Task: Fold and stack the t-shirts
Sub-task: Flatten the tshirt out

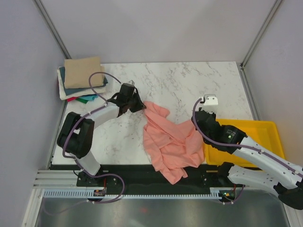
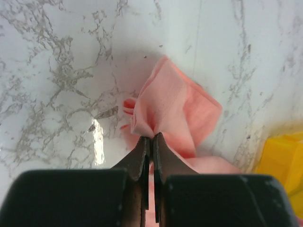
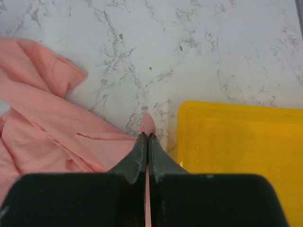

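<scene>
The salmon-pink t-shirt (image 1: 169, 142) lies crumpled on the marble table at centre and hangs over the near edge. My left gripper (image 1: 140, 107) is shut on its upper left corner; the left wrist view shows cloth (image 2: 175, 106) pinched at the tips (image 2: 151, 137). My right gripper (image 1: 200, 124) is shut on the shirt's right edge; the right wrist view shows a pink fold (image 3: 57, 118) between the tips (image 3: 147, 135). A stack of folded t-shirts (image 1: 83, 78), tan on top with white, dark teal, green and red beneath, sits at the far left corner.
A yellow plastic tray (image 1: 262, 137) lies at the right near edge under the right arm; it also shows in the right wrist view (image 3: 246, 156) and the left wrist view (image 2: 284, 161). Grey walls close the table on three sides.
</scene>
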Robot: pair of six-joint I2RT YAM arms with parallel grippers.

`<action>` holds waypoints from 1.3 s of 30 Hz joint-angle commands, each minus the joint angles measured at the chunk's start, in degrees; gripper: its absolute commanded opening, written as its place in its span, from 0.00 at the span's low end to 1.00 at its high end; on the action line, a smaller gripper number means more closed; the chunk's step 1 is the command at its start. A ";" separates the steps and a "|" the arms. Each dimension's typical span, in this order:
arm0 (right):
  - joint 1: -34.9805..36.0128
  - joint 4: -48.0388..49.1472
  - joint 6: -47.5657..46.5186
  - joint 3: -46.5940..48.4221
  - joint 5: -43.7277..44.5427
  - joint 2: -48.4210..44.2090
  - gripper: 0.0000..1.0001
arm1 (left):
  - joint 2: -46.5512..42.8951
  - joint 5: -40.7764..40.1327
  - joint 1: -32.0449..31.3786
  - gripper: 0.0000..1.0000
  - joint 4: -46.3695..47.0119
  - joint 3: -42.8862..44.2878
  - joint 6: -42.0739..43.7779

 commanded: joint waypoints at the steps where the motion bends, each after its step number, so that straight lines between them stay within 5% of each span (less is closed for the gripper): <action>1: -2.78 1.79 -4.52 4.99 0.53 -0.50 0.00 | -11.55 -5.37 0.36 0.02 -5.85 5.17 1.65; 7: -3.93 1.62 -13.55 18.53 5.36 -0.42 0.00 | -30.79 -14.15 0.89 0.02 -23.26 15.09 8.49; 14: -3.84 4.33 -21.66 30.75 8.10 -3.22 0.00 | -39.34 -17.25 0.98 0.02 -41.19 31.43 12.64; 19: -3.93 5.40 -23.51 31.90 7.66 -7.88 0.00 | -42.51 -18.57 1.06 0.03 -48.50 33.57 11.77; 25: -3.84 2.42 -21.67 25.67 8.97 -6.66 0.00 | -34.44 -13.30 2.11 0.22 -51.93 22.95 12.03; 27: -3.84 1.88 -20.62 22.51 9.85 -5.00 0.00 | -29.45 -9.80 3.78 0.59 -49.32 16.71 12.64; 29: -3.93 1.44 -19.82 19.97 9.94 -3.59 0.00 | -26.35 -6.80 6.94 0.83 -47.20 11.45 13.26; 33: -4.11 1.09 -18.15 17.23 8.80 -0.25 0.00 | -26.07 -5.47 8.09 0.88 -40.44 4.66 11.86; 39: -7.18 3.64 -17.80 14.15 4.41 2.66 0.00 | -32.57 -6.26 8.18 0.76 -34.27 -5.18 7.82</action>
